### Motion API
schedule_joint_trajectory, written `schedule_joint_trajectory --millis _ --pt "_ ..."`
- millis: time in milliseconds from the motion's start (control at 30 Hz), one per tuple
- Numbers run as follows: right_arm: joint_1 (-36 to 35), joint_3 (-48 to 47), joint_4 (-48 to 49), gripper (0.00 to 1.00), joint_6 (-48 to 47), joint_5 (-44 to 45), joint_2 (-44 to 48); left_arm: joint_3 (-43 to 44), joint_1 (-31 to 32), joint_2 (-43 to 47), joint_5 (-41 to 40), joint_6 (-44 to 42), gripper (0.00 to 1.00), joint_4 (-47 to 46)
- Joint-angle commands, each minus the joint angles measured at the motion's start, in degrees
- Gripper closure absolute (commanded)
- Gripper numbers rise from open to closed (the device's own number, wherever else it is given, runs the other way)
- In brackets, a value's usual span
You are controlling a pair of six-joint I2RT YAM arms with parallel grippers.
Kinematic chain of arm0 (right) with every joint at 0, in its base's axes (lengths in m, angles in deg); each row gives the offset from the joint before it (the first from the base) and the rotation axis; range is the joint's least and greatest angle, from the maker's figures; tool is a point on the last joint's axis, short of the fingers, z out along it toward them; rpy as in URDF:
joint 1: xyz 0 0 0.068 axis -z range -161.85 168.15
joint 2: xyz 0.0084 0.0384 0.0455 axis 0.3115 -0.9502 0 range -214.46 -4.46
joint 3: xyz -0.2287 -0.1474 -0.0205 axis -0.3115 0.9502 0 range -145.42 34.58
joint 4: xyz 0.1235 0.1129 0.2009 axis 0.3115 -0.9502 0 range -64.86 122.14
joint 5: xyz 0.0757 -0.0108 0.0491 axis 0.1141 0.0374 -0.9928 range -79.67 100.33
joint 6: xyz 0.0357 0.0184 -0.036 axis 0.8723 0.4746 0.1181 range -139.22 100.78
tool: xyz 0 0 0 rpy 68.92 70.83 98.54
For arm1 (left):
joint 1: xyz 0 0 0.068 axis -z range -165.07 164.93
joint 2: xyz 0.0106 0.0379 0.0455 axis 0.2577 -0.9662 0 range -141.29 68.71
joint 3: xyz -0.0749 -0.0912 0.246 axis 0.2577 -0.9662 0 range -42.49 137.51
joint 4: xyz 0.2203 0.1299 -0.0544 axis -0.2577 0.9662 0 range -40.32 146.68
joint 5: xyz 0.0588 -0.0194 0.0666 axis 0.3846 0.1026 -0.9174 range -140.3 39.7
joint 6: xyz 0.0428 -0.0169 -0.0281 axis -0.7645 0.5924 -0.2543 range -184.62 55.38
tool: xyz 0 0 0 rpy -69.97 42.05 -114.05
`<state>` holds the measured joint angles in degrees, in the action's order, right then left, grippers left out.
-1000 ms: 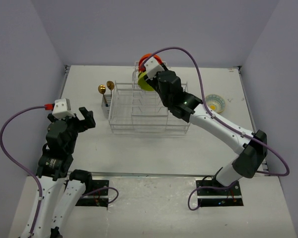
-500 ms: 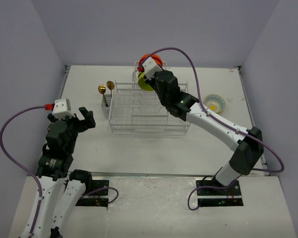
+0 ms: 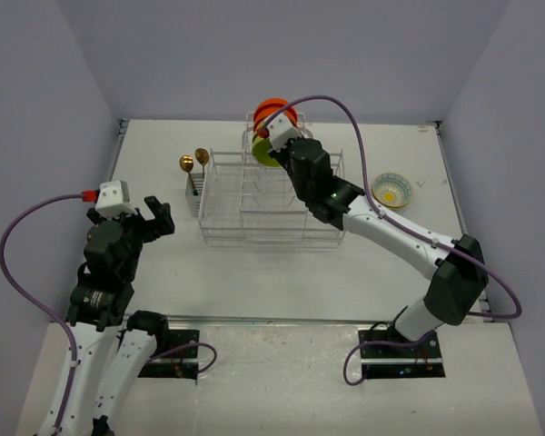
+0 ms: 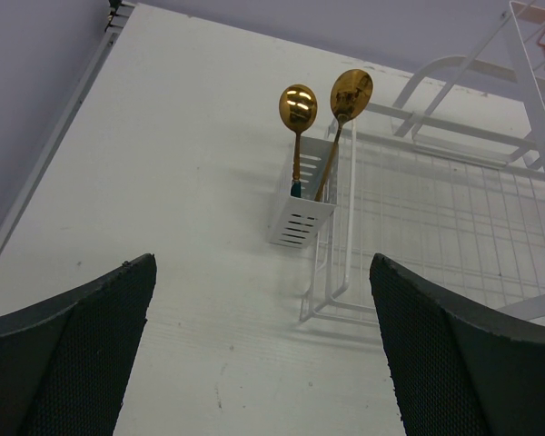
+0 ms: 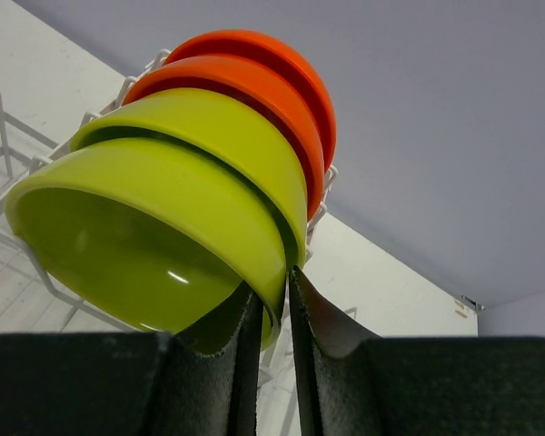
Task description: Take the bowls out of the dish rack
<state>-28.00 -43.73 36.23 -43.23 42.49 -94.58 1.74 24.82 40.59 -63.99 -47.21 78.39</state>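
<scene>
Here, a lime-green bowl (image 5: 154,232) is seen standing on edge at the far side of the dish rack (image 3: 271,238). A second lime-green bowl (image 5: 209,127) is nested just behind it, and two orange-red bowls (image 5: 263,86) behind that. The nearest bowl's rim is pinched by the right end effector (image 5: 274,289), whose fingers (image 5: 241,363) are drawn narrow, one on each side of the rim. A patterned bowl (image 3: 392,189) with a yellow centre is set upright on the table (image 3: 254,282), to the right of the rack. At the rack's left end a white caddy (image 4: 300,216) is placed, with two gold spoons (image 4: 299,106) stood in it. The left end effector (image 4: 262,272) is held spread wide and empty over the near-left part of the table. The table is matt white, with a metal rail (image 4: 50,150) along its left edge, and is enclosed on three sides by plain pale lavender walls (image 3: 282,54).
</scene>
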Motion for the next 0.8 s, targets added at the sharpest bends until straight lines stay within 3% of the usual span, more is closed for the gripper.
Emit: schedule_joint_trajectory --millis 0,333,467,767 --pt "0.1 0.87 5.04 0.82 -0.16 1.5 3.11 0.07 0.22 -0.18 0.07 0.26 0.0 -2.08" --pt "0.1 2.71 8.38 0.9 -0.78 1.24 3.99 0.07 0.22 -0.27 -0.02 0.26 0.0 -2.08" --pt "0.01 4.47 10.49 1.0 -0.86 0.71 4.78 0.07 0.13 -0.27 -0.02 0.26 0.0 -2.17" --pt "0.1 5.7 12.95 1.0 -0.25 0.62 6.01 0.16 0.13 -0.36 -0.46 0.26 0.0 -2.08"
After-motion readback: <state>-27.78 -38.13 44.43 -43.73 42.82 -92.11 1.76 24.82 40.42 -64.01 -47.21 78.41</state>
